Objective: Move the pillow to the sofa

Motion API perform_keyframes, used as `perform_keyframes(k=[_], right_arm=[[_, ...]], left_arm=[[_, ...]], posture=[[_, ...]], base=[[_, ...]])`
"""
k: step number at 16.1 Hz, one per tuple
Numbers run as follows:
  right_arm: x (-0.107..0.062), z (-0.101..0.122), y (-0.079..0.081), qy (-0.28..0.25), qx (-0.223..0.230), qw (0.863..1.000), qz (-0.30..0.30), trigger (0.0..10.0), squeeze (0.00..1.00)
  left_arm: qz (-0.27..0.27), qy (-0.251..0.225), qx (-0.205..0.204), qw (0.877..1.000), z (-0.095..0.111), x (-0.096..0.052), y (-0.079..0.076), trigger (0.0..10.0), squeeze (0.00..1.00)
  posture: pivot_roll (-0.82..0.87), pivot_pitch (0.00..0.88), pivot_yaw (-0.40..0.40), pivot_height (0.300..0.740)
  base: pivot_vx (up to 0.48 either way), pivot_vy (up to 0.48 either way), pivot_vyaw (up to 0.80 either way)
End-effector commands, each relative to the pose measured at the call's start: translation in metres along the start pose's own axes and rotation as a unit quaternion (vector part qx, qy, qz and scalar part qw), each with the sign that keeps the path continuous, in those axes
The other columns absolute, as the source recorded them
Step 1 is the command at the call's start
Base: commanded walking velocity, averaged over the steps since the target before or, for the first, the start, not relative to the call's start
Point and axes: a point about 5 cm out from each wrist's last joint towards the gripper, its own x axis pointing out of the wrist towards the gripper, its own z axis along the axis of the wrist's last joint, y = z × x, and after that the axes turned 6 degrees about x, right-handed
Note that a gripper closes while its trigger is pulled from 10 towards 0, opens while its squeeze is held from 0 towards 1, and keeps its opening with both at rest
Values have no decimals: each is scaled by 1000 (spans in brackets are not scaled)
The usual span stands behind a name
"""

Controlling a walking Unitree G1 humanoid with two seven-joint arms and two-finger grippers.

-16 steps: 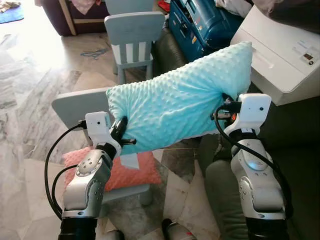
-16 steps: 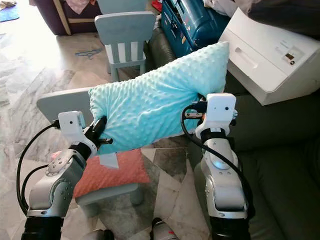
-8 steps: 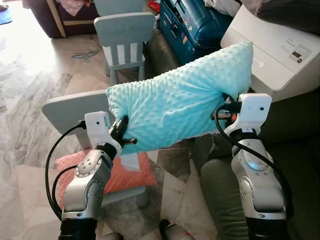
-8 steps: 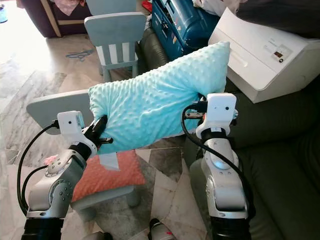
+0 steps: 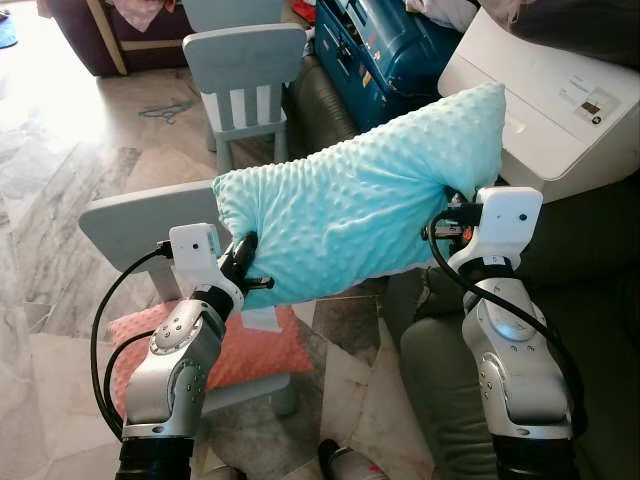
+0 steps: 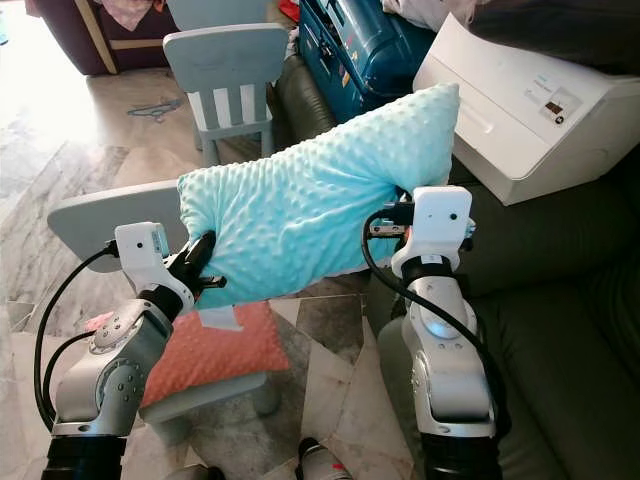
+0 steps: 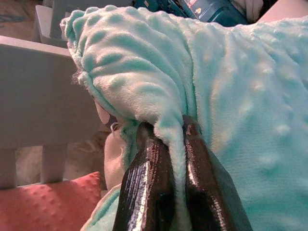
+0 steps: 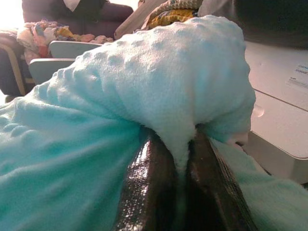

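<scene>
A turquoise dotted pillow (image 5: 360,210) hangs in the air between my two arms, tilted with its right end higher. My left gripper (image 5: 243,268) is shut on the pillow's lower left edge; in the left wrist view both black fingers (image 7: 154,187) pinch a fold of the fabric. My right gripper (image 5: 447,215) is shut on the pillow's right edge, its fingers (image 8: 154,187) squeezing a fold as well. The dark green sofa (image 5: 590,330) lies to the right, its armrest (image 5: 440,380) under my right arm.
A small grey chair (image 5: 130,225) with a coral cushion (image 5: 250,345) stands under my left arm. Another grey child's chair (image 5: 245,70) is farther back. A blue case (image 5: 385,45) and a white appliance (image 5: 560,95) rest on the sofa's far end. Marble floor (image 5: 60,180) spreads left.
The view has shifted slightly, the chairs and the white appliance sliding left in the picture. Both grippers keep the same hold on the pillow.
</scene>
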Motion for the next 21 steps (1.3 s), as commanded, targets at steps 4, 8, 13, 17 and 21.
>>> perform_keyframes(k=[4,8,13,17,21], right_arm=[[-2,5,-1,-8,-1,1000,-2,10000,0],[-1,5,-1,-8,-1,1000,-2,10000,0],[-1,5,0,-7,-2,1000,-1,10000,0],[-2,4,-1,-6,-3,1000,-1,10000,0],[-2,4,0,-6,-3,1000,0,10000,0]], left_arm=[[-10,-9,-2,1000,5,-2,-3,10000,0],[-8,-8,-3,1000,4,-2,-3,10000,0],[-16,-12,-7,1000,5,-3,-5,10000,0],[-15,-9,-3,1000,4,-3,-4,10000,0],[-15,-8,-3,1000,4,-3,-4,10000,0]], posture=[[-132,200,-56,740],[-130,202,-55,740],[-130,204,-55,740],[-130,203,-54,740],[-129,200,-55,740]], base=[[0,0,-788],[0,0,-788],[0,-192,-788],[0,0,-788],[0,0,-791]])
